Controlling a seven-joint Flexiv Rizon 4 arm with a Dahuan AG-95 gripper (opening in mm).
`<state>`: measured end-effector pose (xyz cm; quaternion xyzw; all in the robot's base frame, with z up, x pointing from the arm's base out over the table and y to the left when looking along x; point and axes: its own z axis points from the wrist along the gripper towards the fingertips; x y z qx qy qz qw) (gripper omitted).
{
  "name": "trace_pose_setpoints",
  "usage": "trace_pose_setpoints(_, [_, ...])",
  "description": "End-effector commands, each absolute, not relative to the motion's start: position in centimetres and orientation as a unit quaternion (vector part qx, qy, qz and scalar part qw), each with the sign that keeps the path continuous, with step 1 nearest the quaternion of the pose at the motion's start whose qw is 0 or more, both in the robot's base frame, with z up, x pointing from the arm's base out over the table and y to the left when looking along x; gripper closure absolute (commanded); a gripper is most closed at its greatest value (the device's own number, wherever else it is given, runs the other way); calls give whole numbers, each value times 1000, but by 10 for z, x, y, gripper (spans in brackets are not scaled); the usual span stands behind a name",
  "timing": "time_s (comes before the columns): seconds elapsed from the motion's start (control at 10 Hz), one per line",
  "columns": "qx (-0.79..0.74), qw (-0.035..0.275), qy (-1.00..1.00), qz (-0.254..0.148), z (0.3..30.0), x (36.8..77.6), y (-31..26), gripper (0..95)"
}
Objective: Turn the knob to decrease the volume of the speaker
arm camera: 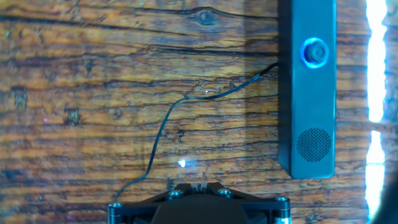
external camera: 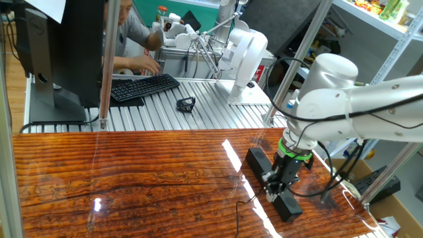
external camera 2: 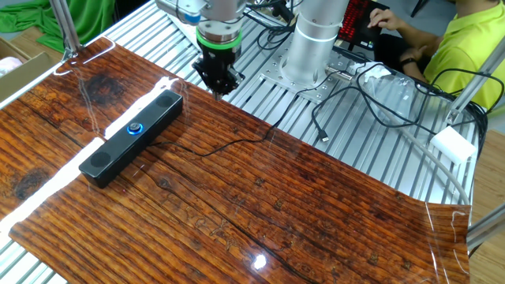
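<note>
Gripper (external camera 2: 218, 81) hangs pointing straight down above the wooden table (external camera 2: 260, 197), fingers drawn fully together with nothing between them; in the hand view only the black base of the hand shows at the bottom edge, fingertips out of sight. Reading that view left to right from the tool: bare wood first, then the thin black cable (arm camera: 163, 127) curling up and to the right from just beside the hand, then the speaker (arm camera: 306, 87) lying flat and well off to the right of the tool, its long axis running away from the camera. The knob (arm camera: 314, 52) sits on the speaker's top face midway along its length, ringed in blue glow, with the round grille nearer the tool. The other fixed view agrees: the knob (external camera 2: 136, 128) stands clear of the gripper, no contact. Likely reasons for the layout: the bar lies flat so the dial faces upward to a downward-pointing hand, and the cable trails off the side, out of the approach path. Judgement: closed jaws cannot take the dial as they stand; the hand has to shift over the knob and open before any turn.
</note>
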<state>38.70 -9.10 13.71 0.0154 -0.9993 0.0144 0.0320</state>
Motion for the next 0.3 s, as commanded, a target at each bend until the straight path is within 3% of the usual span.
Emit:
trace_pose_setpoints(0.1, [23,35,-999,16,134,390,-91,950])
trace_pose_setpoints(0.3, [20,37,-999,16,133,390,-90,950])
